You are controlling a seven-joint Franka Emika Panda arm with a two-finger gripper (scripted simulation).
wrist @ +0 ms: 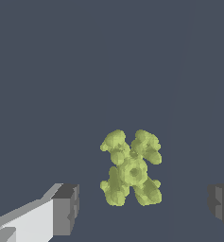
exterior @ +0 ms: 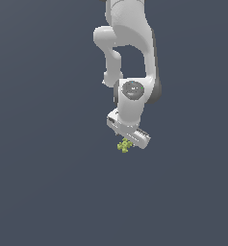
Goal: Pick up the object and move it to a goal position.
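The object [wrist: 131,169] is a small yellow-green knobbly cluster lying on the dark grey floor. In the exterior view the object [exterior: 124,145] shows just below the white hand, partly hidden by it. My gripper [wrist: 142,208] is open, with one grey fingertip [wrist: 66,208] on one side and the other fingertip [wrist: 220,203] on the other side. The cluster lies between the two fingers and touches neither. In the exterior view my gripper [exterior: 130,142] hangs right over the cluster, fingers mostly hidden by the hand.
The flat dark grey floor [exterior: 48,182] spreads all around. The white arm [exterior: 130,57] rises above the hand toward the top of the exterior view. No goal marker shows.
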